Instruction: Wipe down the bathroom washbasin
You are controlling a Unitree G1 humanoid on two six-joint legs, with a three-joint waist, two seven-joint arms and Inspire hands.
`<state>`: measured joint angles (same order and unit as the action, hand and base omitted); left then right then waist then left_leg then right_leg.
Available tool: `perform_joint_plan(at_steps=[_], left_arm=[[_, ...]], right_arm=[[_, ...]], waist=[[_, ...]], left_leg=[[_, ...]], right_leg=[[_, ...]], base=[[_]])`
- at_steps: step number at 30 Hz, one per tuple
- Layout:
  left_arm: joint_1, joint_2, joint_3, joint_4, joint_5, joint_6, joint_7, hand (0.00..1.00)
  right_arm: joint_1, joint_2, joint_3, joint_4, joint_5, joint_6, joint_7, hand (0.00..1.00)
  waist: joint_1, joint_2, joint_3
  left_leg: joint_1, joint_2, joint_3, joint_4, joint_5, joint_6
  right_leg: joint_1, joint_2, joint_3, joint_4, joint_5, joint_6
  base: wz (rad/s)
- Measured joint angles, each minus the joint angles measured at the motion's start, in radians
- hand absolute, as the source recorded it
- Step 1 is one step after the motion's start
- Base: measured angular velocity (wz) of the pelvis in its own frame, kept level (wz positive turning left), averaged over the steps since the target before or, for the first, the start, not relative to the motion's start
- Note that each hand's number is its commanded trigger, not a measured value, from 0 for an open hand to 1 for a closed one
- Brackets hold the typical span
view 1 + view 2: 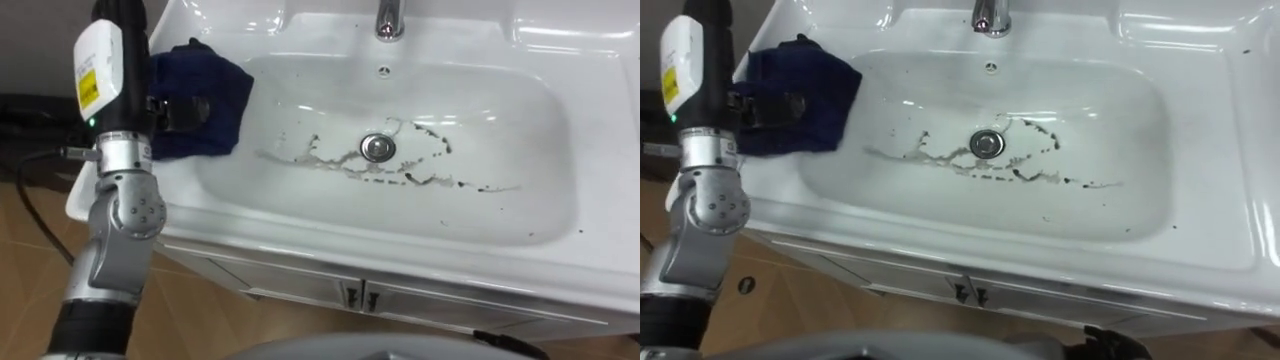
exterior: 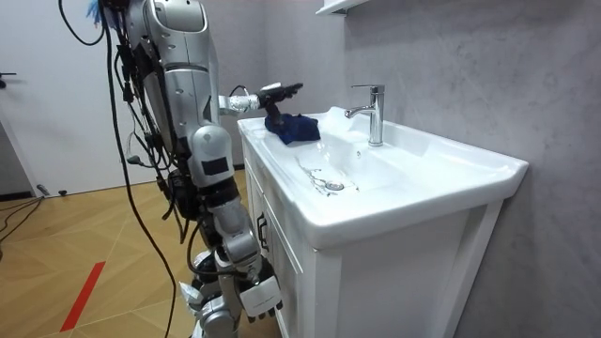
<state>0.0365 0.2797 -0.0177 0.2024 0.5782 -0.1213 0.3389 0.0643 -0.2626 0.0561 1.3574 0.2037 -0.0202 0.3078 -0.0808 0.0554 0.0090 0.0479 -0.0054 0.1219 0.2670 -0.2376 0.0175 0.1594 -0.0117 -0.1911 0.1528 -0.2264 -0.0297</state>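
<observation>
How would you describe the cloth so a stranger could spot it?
Find the white basin with the tap at its back. At its left rim, by the robot's left hand, lies a crumpled cloth. It alone is dark blue.

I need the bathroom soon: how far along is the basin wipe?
Done: nothing looks wiped yet; dark streaks lie around the drain. In hand: the left hand is at the blue cloth, which sits on the left rim of the basin. Left: taking the cloth across the streaked bowl, which is the whole wipe.
</observation>
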Motion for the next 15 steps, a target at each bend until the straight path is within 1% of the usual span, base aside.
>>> perform_joint_plan(at_steps=[2,10,12,15], left_arm=[[0.0,-0.003,-0.004,0.024,0.0,0.007,-0.004,0.0],[0.0,-0.009,-0.005,0.036,-0.034,0.007,-0.004,0.0],[0.0,-0.016,-0.006,0.063,-0.038,0.007,-0.004,0.0],[0.001,-0.021,-0.008,0.095,-0.038,0.009,-0.007,0.0]], right_arm=[[0.0,0.002,0.0,0.0,0.002,0.0,-0.003,0.0],[0.018,0.006,0.0,-0.028,0.015,0.001,-0.014,0.0],[0.019,0.006,0.0,-0.031,0.018,0.001,-0.014,0.0],[0.019,0.007,-0.001,-0.034,0.019,0.001,-0.014,0.0]], waist=[[0.0,-0.002,0.0004],[0.001,-0.004,-0.001],[0.001,-0.002,-0.0018],[0.002,-0.002,-0.0023]], left_leg=[[-0.001,0.0,-0.001,0.0,0.0,0.0],[0.0,0.002,-0.002,-0.002,0.0,0.0],[0.003,0.009,-0.001,-0.005,0.0,0.0],[0.001,0.008,0.001,-0.002,0.0,0.0]], right_leg=[[-0.001,-0.001,0.0,0.0,0.0,0.0],[-0.002,-0.002,0.001,0.005,0.002,0.0],[-0.002,-0.001,0.001,0.007,0.002,0.0],[-0.002,-0.001,0.003,0.004,0.003,-0.001]], base=[[0.0],[0.0],[0.0],[0.0]])
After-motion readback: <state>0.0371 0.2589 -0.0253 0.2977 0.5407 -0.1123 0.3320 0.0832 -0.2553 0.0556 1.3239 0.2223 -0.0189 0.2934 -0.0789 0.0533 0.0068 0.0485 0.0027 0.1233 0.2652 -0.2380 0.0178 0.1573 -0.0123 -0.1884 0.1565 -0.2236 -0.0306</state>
